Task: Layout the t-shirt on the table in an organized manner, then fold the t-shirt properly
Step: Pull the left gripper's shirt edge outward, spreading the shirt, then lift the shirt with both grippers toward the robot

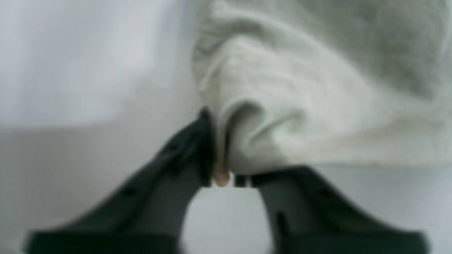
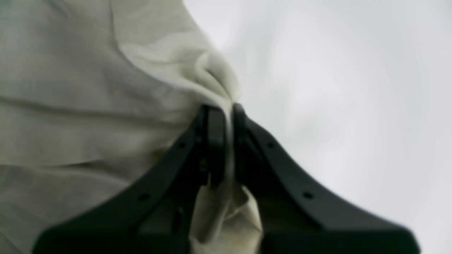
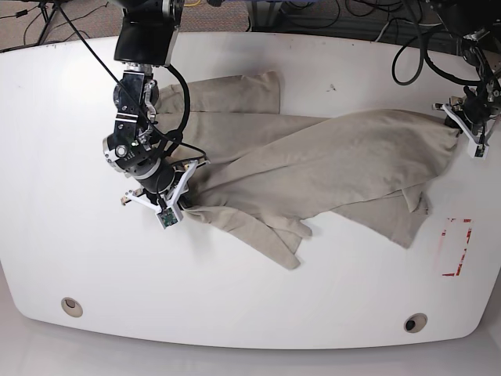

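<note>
Base: the right hand (image 3: pixel 182 205) points down, pinching the t-shirt (image 3: pixel 313 168); left likewise grips.

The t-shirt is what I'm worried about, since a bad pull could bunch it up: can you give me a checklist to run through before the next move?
- Left gripper closed on the t-shirt: ok
- Right gripper closed on the fabric: ok
- Shirt laid flat: not ok, folds and creases run across it
- Shirt within the near edge of the table: ok
- Shirt clear of the red-outlined mark: ok
- Grip firm enough to pull: cannot tell
</note>
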Controlling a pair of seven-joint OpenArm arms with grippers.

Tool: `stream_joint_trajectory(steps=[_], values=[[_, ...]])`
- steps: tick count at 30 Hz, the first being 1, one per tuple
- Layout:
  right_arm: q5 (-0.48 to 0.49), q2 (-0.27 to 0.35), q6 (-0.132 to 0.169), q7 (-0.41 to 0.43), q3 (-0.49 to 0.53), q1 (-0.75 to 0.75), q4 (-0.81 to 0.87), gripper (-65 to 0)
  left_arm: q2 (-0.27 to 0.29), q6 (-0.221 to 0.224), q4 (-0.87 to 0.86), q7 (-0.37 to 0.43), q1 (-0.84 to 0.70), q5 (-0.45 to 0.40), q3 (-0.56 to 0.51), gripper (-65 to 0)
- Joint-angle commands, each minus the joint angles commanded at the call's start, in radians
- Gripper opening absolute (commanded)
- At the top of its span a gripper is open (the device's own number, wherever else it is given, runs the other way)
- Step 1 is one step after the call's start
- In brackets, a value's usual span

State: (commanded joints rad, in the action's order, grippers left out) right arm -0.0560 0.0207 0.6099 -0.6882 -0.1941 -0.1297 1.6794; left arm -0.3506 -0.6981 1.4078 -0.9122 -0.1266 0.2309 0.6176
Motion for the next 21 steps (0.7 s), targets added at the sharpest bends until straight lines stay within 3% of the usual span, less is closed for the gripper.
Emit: stream_joint_trajectory(steps=[13, 21], values=[[-0.006, 0.000, 0.002, -0.068, 0.002, 0.000, 0.180, -65.0, 0.006, 0.000, 0.434, -0.011, -0.046, -0.002, -0.003, -65.0], [-0.009, 0.021, 0.002, -0.068, 0.002, -0.097, 0.195, -65.0, 0.002, 0.000, 0.511, -0.155, 0.153, -0.002, -0.005, -65.0]])
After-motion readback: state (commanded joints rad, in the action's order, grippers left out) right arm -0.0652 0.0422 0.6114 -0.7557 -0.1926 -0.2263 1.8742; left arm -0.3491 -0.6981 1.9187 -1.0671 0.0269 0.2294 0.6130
